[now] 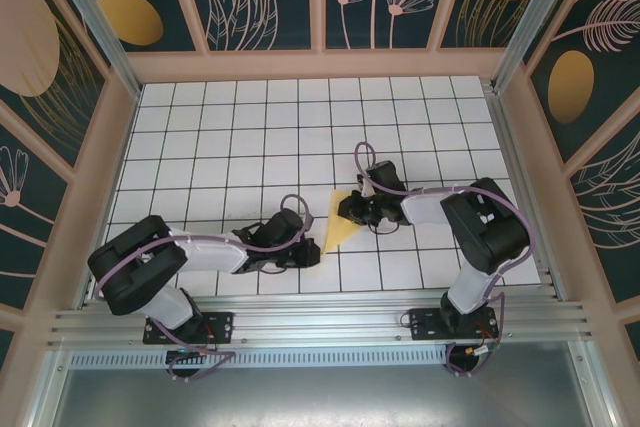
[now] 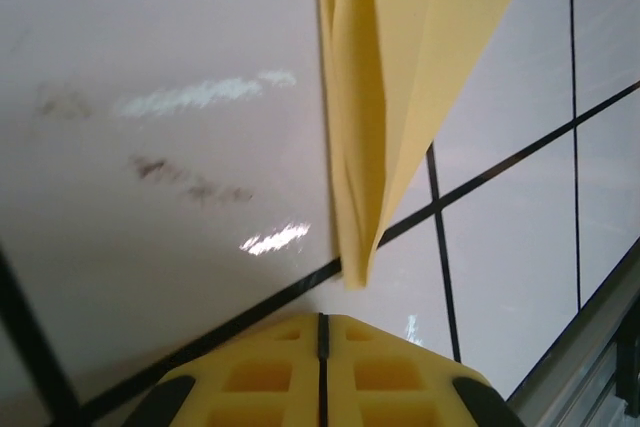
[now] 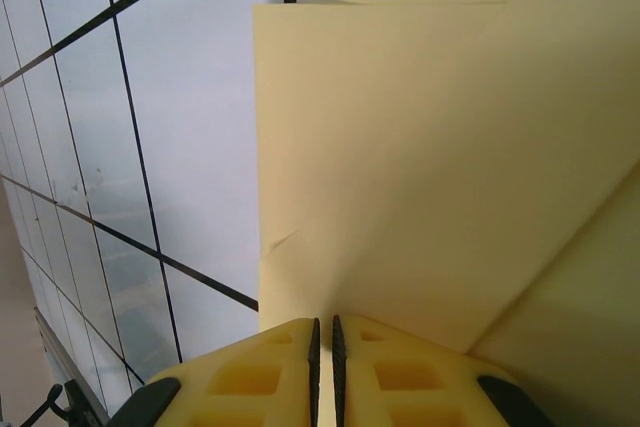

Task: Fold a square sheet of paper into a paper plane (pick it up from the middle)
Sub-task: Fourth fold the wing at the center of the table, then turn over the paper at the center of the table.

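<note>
The yellow paper (image 1: 341, 221) lies on the white grid table between the two arms, folded into a long pointed shape with its tip toward the near edge. In the left wrist view the paper (image 2: 400, 77) narrows to a layered point just ahead of my left gripper (image 2: 322, 319). That gripper is shut with nothing in it and sits just short of the tip (image 1: 312, 247). My right gripper (image 1: 352, 209) is at the paper's wide far end. Its jaws (image 3: 323, 323) are part open at the edge of the paper (image 3: 420, 167).
The table (image 1: 230, 137) is white with black grid lines. Wooden-framed patterned walls stand on three sides. A metal rail (image 1: 320, 322) runs along the near edge by the arm bases. Bare tiles stretch behind and to the left of the paper.
</note>
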### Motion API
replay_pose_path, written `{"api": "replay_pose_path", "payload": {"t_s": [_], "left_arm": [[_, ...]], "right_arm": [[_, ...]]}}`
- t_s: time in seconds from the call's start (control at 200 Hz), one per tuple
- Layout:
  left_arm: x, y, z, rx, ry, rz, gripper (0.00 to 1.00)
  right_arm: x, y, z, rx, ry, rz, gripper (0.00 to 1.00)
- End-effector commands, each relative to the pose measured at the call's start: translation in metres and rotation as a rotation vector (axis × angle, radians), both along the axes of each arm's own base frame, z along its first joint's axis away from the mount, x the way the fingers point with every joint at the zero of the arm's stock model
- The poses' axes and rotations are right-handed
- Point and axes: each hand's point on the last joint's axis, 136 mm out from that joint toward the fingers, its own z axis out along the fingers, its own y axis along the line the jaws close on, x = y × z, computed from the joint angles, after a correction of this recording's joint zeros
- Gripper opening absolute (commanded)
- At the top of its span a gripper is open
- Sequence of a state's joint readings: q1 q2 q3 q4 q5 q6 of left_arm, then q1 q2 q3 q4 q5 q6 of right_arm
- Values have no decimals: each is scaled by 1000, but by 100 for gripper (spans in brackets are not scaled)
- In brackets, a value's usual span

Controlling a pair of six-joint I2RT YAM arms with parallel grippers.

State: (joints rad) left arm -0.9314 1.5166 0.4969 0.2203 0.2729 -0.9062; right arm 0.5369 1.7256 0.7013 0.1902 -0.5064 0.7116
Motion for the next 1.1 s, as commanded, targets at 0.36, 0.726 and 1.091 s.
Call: {"api": "replay_pose_path", "payload": {"t_s": [0.36,0.726,1.091], "left_arm": [[63,-24,86,7,-264,83,16],[80,-50,73,-22,-223,56,17],[84,-64,32,33,-153,23,9]], "right_arm": [[15,-4,43,-63,-104,28,22],[-12,-52,45,-103,-118,-148,36],[-24,-62,27,-113,-66,-182,40]]}}
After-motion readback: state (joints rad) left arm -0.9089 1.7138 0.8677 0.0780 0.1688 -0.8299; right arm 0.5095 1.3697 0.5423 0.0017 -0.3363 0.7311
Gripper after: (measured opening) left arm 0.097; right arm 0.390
